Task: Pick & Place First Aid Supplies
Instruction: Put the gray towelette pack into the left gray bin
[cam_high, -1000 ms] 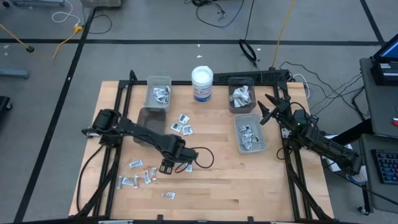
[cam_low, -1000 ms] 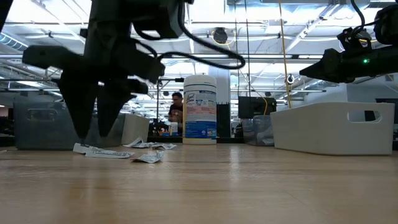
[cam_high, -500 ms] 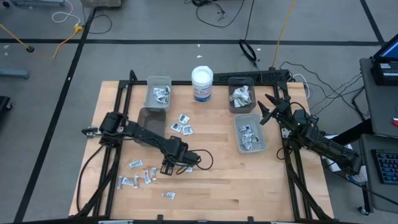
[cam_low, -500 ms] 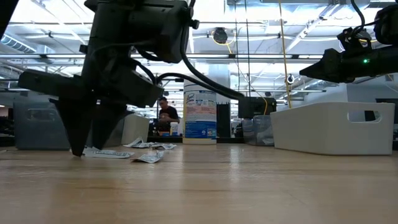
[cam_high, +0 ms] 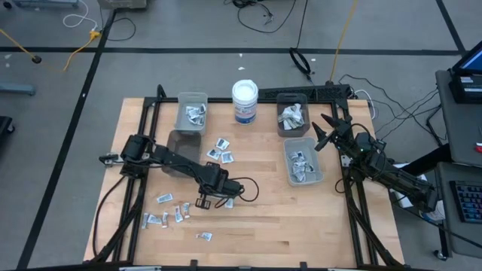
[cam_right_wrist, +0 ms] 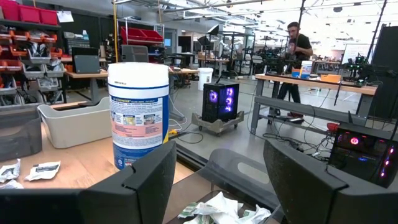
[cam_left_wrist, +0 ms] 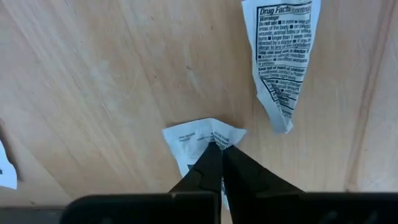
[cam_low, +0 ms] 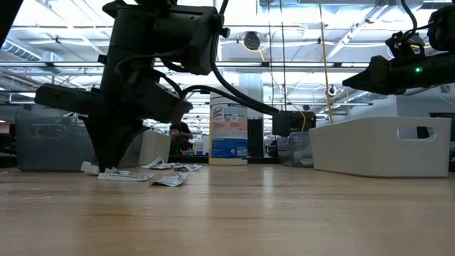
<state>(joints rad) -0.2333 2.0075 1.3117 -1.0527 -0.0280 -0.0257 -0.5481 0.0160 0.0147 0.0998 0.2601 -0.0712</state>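
Packet (cam_left_wrist: 202, 138) of first aid supplies lies on the bench (cam_high: 271, 218), well in front of the white tub (cam_high: 245, 102), pinched by the closed left claw (cam_left_wrist: 221, 152). Right claw (cam_right_wrist: 214, 174) waits part open, empty, beside the bin (cam_high: 316, 175).

Robotics lab: workbenches (cam_right_wrist: 314, 84), parts-bin shelves (cam_right_wrist: 28, 28).

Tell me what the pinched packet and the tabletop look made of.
Packet in the shut left gripper: thin matte paper or paper-laminate, likely; it creases sharply and carries fine black print. Tabletop: light wood, visible grain and plank seams, low-sheen finish.
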